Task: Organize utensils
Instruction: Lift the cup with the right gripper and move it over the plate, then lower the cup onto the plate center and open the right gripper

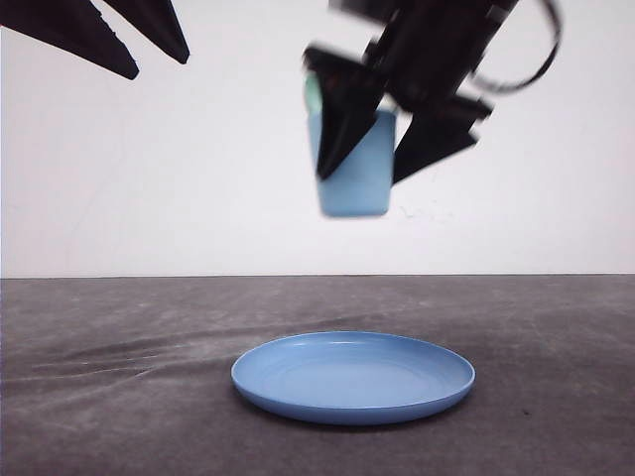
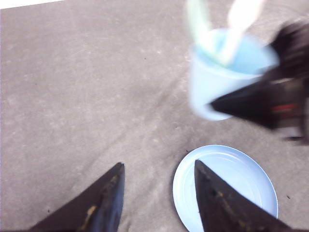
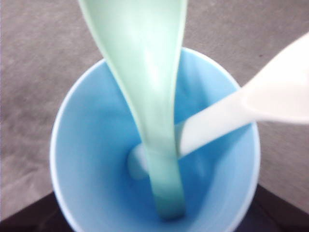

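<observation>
Utensils stand together inside a light blue cup [image 1: 355,169] that the right gripper [image 1: 385,149] holds in the air, well above a round blue plate [image 1: 353,377] lying on the dark grey table [image 1: 99,397]. In the front view the cup hangs upright, a little blurred, with one dark finger in front of its left side and another just beside its right side, so the jaws are clamped on the cup.

The right wrist view looks straight down into the cup. The spoon [image 3: 145,87] is pale mint green and smooth, with a wide rounded upper end that narrows toward the cup's bottom. Its long axis runs steeply from the cup floor up and out past the rim. The fork [image 3: 227,116] is white plastic with a thick rounded handle. Its lower end rests on the cup floor behind the spoon, and it leans across the cup, so its long axis slants out over the opposite side of the rim. The two cross near the bottom. The handle end of each is down.

In the left wrist view both utensils poke up out of the cup, spoon and fork spreading apart above the rim.

The left gripper [image 2: 157,193] is high over the table near the plate, jaws spread wide with nothing between them.
</observation>
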Available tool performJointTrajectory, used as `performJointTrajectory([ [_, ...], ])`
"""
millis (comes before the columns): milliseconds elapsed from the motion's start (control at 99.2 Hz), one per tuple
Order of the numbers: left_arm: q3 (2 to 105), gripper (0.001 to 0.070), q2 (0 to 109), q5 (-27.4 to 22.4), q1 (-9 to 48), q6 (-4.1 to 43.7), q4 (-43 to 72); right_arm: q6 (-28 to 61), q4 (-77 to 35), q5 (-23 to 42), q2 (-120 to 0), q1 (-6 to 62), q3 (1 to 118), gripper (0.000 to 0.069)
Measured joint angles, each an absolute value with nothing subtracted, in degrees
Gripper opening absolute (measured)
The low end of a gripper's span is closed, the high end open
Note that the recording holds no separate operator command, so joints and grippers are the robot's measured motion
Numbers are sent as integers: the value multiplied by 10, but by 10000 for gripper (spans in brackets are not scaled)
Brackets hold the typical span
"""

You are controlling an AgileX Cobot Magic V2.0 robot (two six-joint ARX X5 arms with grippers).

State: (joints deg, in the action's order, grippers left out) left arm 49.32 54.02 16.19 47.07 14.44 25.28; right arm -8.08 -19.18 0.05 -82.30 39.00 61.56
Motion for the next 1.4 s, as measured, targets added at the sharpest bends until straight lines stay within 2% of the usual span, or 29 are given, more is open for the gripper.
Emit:
performJointTrajectory([
  [151, 493, 271, 540, 162, 471, 144, 253, -62, -237, 0, -773, 405, 616, 424],
  [373, 493, 271, 540, 162, 471, 144, 253, -57, -249, 0, -773, 430, 611, 424],
  [635, 493, 271, 540, 162, 471, 144, 253, -61, -192, 0, -773, 470, 533, 422],
  [988, 493, 271, 540, 162, 471, 144, 251, -89, -17, 43, -774, 506, 378, 418],
  [1402, 493, 271, 540, 162, 471, 144, 251, -95, 57, 63, -831, 507, 351, 418],
])
